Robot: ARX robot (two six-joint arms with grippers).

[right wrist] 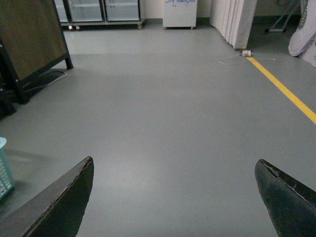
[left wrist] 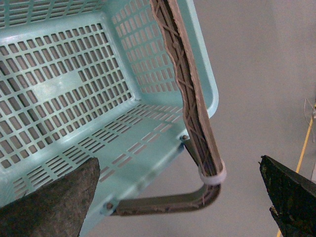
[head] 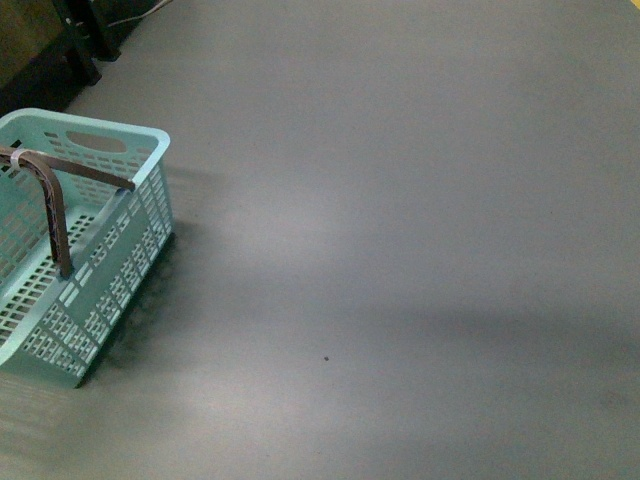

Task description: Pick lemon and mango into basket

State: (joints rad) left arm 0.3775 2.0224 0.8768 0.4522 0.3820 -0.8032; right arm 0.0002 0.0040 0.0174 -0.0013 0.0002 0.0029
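Observation:
The light turquoise basket (head: 90,250) stands on the grey floor at the left of the front view, its brown handles (head: 55,205) raised; what shows of its inside is empty. In the left wrist view the basket (left wrist: 74,89) fills the left of the frame, and a brown handle (left wrist: 192,113) crosses it. My left gripper (left wrist: 180,170) hangs open over the basket's rim and handle corner, holding nothing. My right gripper (right wrist: 175,168) is open above bare floor, with a sliver of the basket (right wrist: 4,168) at the view's edge. The lemon and the mango are out of view. Neither arm shows in the front view.
Grey floor (head: 400,200) spreads right of the basket. A dark board on a black frame (right wrist: 29,44) stands further off, with cabinets (right wrist: 98,10), a white panel (right wrist: 237,19) and a yellow floor line (right wrist: 286,91) beyond.

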